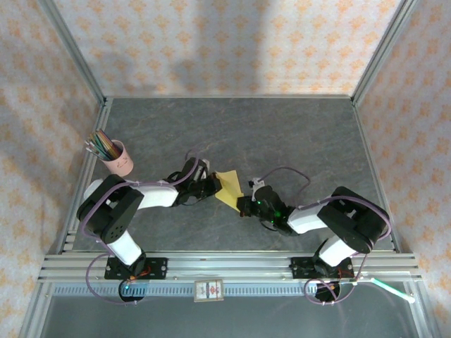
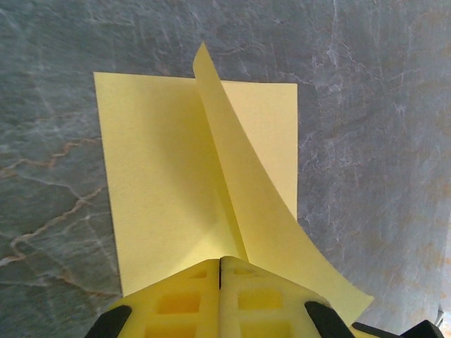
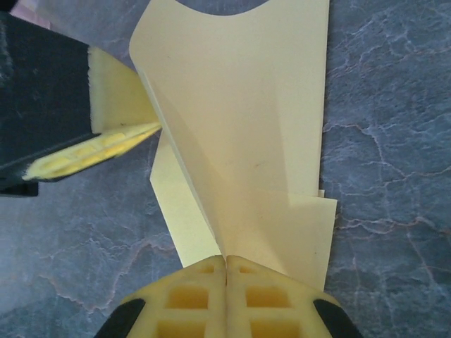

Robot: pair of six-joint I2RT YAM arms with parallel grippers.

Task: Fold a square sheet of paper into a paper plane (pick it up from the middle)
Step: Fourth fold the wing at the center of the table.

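The square sheet of paper [image 1: 229,189] is yellow and lies on the grey table between my two grippers. A fold of it stands up in a curved ridge [image 2: 232,162] along its middle. It has no paper plane shape. My left gripper [image 2: 220,262] is shut on the near end of that ridge, at the sheet's left side [image 1: 211,184]. My right gripper [image 3: 226,259] is shut on the opposite end of the raised fold [image 3: 239,141], at the sheet's lower right [image 1: 244,205]. In the right wrist view the left gripper [image 3: 144,125] pinches the paper's left edge.
A pink cup [image 1: 118,158] holding coloured sticks stands at the back left of the table [image 1: 296,134]. Patterned walls close in the sides and back. A metal rail [image 1: 232,264] runs along the near edge by the arm bases.
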